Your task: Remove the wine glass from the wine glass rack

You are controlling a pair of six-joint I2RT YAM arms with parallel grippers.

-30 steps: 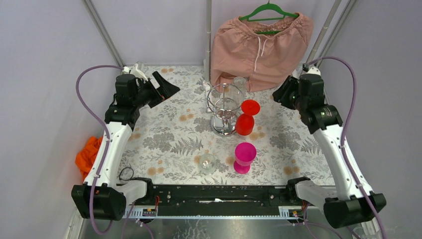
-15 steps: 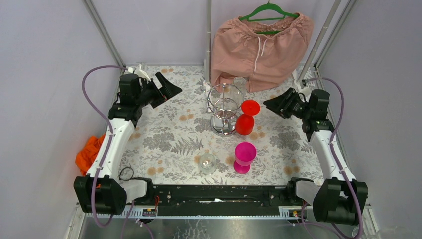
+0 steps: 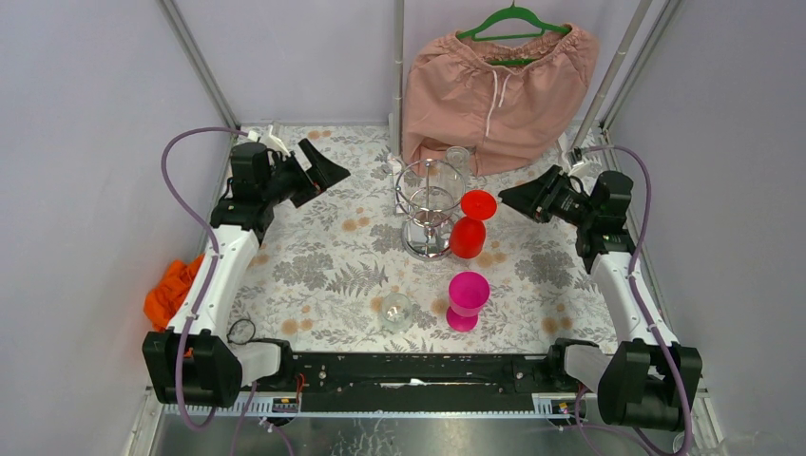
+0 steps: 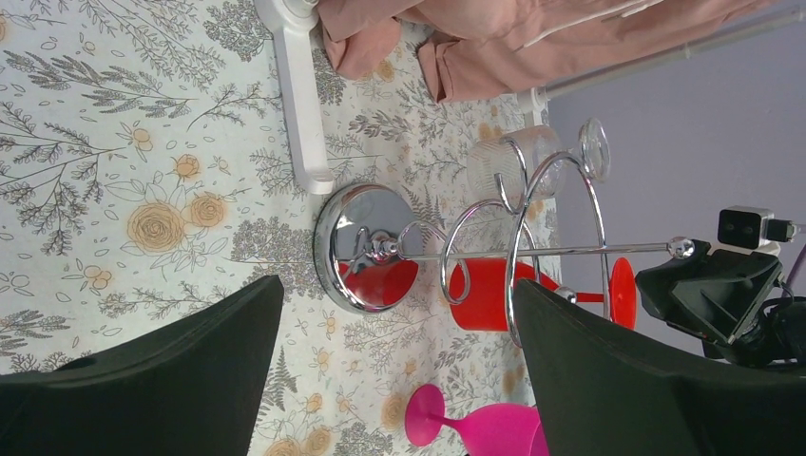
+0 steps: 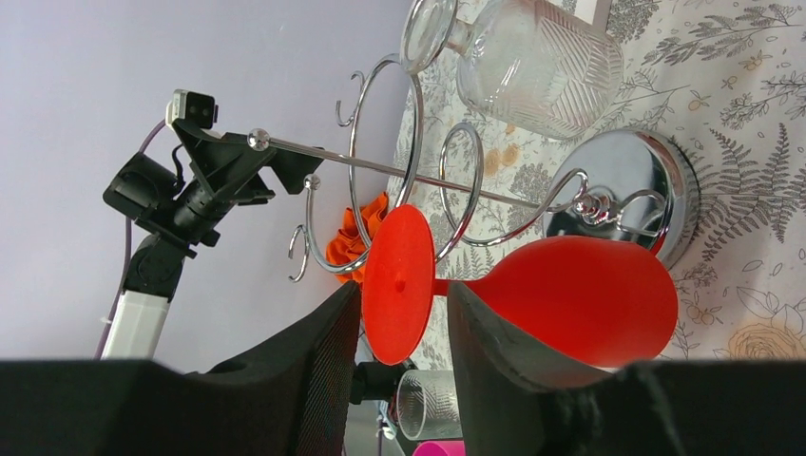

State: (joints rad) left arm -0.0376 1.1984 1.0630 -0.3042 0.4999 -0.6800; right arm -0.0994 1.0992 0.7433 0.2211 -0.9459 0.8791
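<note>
The chrome wine glass rack [image 3: 429,203] stands mid-table, its round base [image 4: 366,245] shining in the left wrist view. A red wine glass [image 3: 468,237] hangs upside down from its right side, foot [image 5: 397,285] uppermost. A clear wine glass [image 3: 458,157] hangs at the back. My right gripper [image 3: 504,198] is open just right of the red foot; in the right wrist view the foot shows between its fingers [image 5: 323,366] with a gap on each side. My left gripper [image 3: 337,171] is wide open, left of the rack and apart from it.
A pink wine glass [image 3: 468,296] stands upright in front of the rack, and a clear glass [image 3: 395,310] sits beside it. Pink shorts [image 3: 499,85] hang on a green hanger behind, by the grey frame pole [image 3: 398,66]. Orange cloth [image 3: 169,291] lies off the table's left edge.
My right arm has swung round and pointed its gripper left at the red glass's foot, edging closer with its jaws slightly narrowed. The left arm has barely moved.
</note>
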